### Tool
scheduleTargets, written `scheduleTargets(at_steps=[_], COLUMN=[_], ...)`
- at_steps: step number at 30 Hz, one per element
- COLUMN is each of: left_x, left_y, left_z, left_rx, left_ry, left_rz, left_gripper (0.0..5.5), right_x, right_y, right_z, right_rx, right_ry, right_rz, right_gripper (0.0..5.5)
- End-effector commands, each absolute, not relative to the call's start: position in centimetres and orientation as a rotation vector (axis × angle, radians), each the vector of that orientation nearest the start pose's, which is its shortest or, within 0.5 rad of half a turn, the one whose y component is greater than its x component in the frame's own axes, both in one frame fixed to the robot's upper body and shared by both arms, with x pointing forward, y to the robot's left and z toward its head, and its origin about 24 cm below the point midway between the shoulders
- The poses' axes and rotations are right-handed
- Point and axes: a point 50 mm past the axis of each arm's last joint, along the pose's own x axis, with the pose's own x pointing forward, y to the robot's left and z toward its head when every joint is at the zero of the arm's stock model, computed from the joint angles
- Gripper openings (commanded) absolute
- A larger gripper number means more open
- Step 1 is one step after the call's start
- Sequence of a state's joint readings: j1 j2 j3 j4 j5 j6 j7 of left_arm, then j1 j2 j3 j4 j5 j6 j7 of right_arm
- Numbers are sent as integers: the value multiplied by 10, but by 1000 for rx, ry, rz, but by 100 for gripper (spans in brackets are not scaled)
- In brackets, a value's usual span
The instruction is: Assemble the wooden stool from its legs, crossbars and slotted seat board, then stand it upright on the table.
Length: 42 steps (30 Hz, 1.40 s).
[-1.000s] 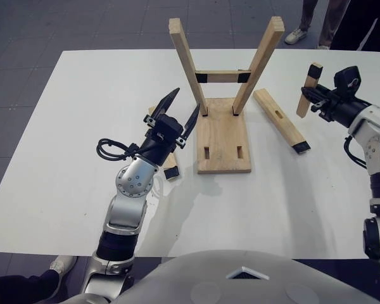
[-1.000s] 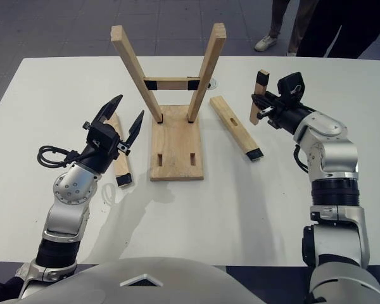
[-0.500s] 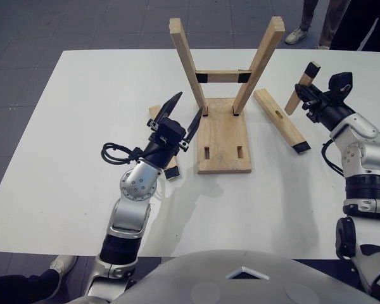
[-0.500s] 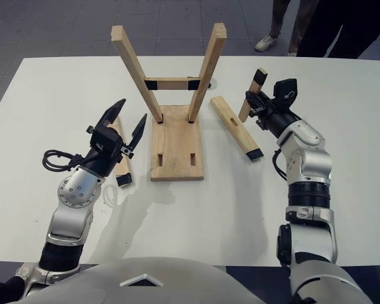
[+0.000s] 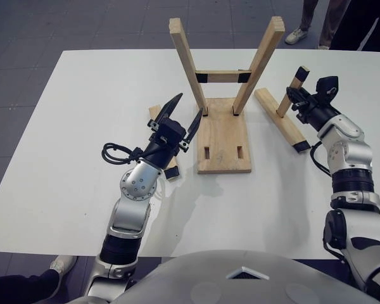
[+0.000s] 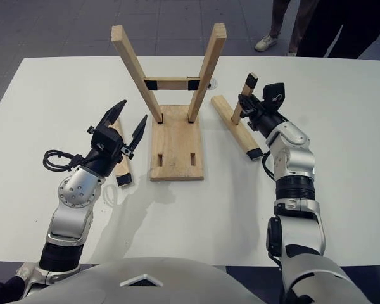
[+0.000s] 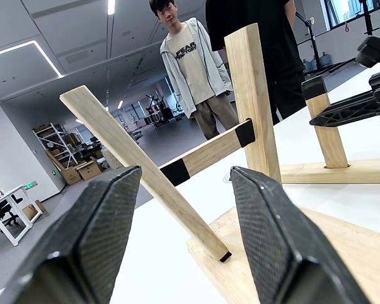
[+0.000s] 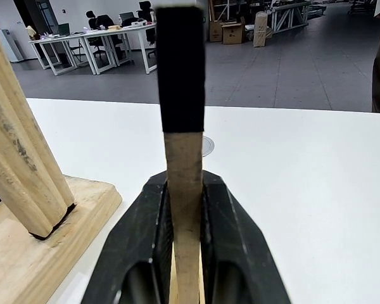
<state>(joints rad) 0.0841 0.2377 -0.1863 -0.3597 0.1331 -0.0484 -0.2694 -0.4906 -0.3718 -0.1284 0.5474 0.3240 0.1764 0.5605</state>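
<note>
The slotted seat board (image 5: pixel 223 142) lies flat on the white table. Two legs (image 5: pixel 189 66) (image 5: pixel 258 63) stand in its far slots, joined by a crossbar (image 5: pixel 221 76). A loose leg (image 5: pixel 280 119) lies to the right of the board. Just above that leg, my right gripper (image 5: pixel 291 101) is shut on a short crossbar with black ends (image 8: pixel 180 126), held nearly upright in the leg's slot. My left gripper (image 5: pixel 189 101) hovers open at the board's left edge, nothing between its fingers (image 7: pixel 95 234). Under it lies another loose leg (image 5: pixel 171 170), partly hidden.
A black cable (image 5: pixel 114 152) loops off my left wrist. A round grommet (image 6: pixel 210 82) sits in the table (image 5: pixel 63 190) behind the upright legs. Bare table spreads in front of the board and at the far left. People stand beyond the far edge.
My right gripper has carried the short crossbar leftward, from the table's right side into the loose leg's slot. My left gripper shifted slightly towards the board early on, then held still.
</note>
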Motion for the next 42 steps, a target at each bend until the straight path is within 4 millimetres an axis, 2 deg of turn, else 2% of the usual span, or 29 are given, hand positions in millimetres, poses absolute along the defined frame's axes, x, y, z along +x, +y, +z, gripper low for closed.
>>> scheduleTargets(at_steps=[1,5,10,15,20,27,42], left_x=[221,222,221,221,221,224,226], left_y=[122,123,125,127,129,130,130], left_z=[100,100,101,102,102,103,105], left_rx=[370,371,375,373,373,370,365], left_ry=[-270,-270,-270,-272,-267,-271,-280], left_rz=[-475,-479,-459,-443,-436,-431,-421], left_gripper=[262,262,262,262,262,262,262], right_x=[338,325,316,281,256,256,266], right_y=[-221,-232,-243,-253,-251,-252,-239], right_z=[67,42,31,-9,-26,-32,-22], right_rx=[79,26,50,25,-11,112,61], right_ry=[169,259,296,372,337,382,319], right_rz=[395,398,340,260,244,226,254], right_gripper=[41,41,41,41,41,41,41])
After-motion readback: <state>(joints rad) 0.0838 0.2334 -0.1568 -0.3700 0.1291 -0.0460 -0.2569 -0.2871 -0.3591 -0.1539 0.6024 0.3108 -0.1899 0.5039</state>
